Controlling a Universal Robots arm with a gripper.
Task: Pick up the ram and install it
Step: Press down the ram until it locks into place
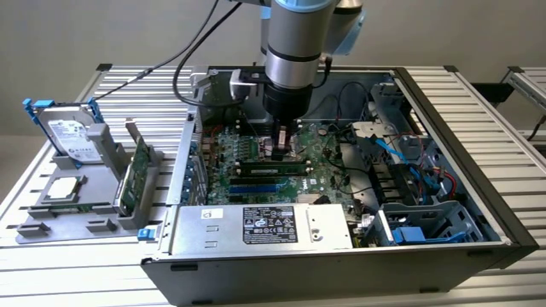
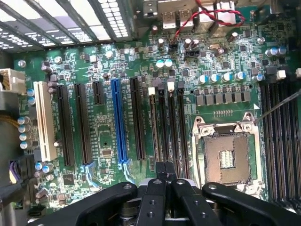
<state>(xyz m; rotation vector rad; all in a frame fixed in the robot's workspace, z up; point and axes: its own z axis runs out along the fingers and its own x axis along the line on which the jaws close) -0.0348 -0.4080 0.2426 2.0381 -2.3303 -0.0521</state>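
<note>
The ram (image 1: 273,169), a narrow green stick with black chips, stands on edge in a black motherboard slot inside the open computer case (image 1: 461,160). My gripper (image 1: 284,152) hangs straight down into the case, its tip just above and behind the ram's middle. In the wrist view the two black fingers (image 2: 158,170) are pressed together, and the gripper (image 2: 165,165) is shut over a group of long black slots (image 2: 171,127) beside the processor socket (image 2: 228,155). I cannot make out the ram between the fingers there.
A grey holder (image 1: 51,224) at the exterior view's left carries a hard drive (image 1: 73,137), a wide green expansion card (image 1: 137,169) and a square silver processor chip (image 1: 64,188). The power supply (image 1: 265,224) sits at the case front. Blue cables (image 1: 401,160) and a drive cage (image 1: 426,224) crowd the case's right side.
</note>
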